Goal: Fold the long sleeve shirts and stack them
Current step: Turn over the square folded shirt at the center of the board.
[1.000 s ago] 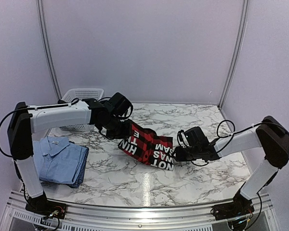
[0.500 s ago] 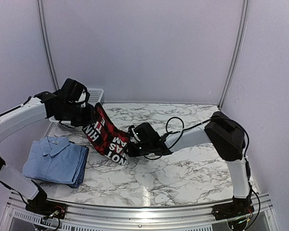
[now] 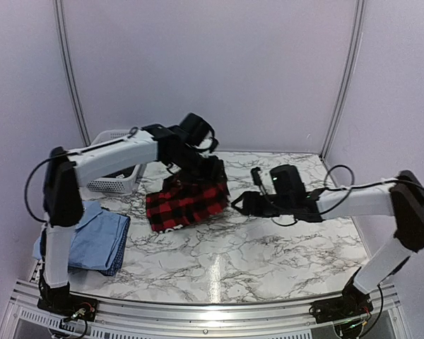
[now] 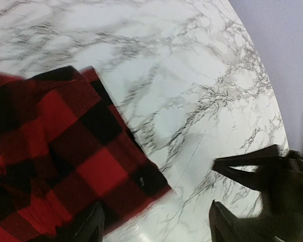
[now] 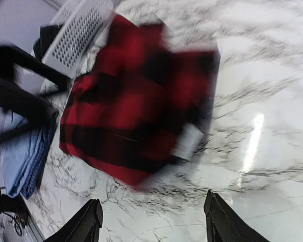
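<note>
The red-and-black check flannel shirt (image 3: 187, 203) lies folded on the marble table, left of centre, check side up with a little lettering showing at the near edge. In the left wrist view the flannel (image 4: 65, 161) is motion-blurred, and so is the flannel (image 5: 136, 111) in the right wrist view. My left gripper (image 3: 217, 176) hovers over its far right corner, open (image 4: 156, 229) with nothing between the fingers. My right gripper (image 3: 239, 205) sits just right of the shirt, open (image 5: 154, 217) and empty. The light blue shirt (image 3: 92, 240) lies folded at the near left, also seen as a blue shirt (image 5: 22, 156) from the right wrist.
A white mesh basket (image 3: 116, 166) stands at the back left behind the left arm, also visible as a basket (image 5: 81, 30) from the right wrist. The table's (image 3: 268, 261) right half is bare marble. The two grippers are close together at the flannel's right edge.
Both grippers held the flannel up, lettering showing, and swung it left. Now it lies folded on the table, and both grippers have opened and let go.
</note>
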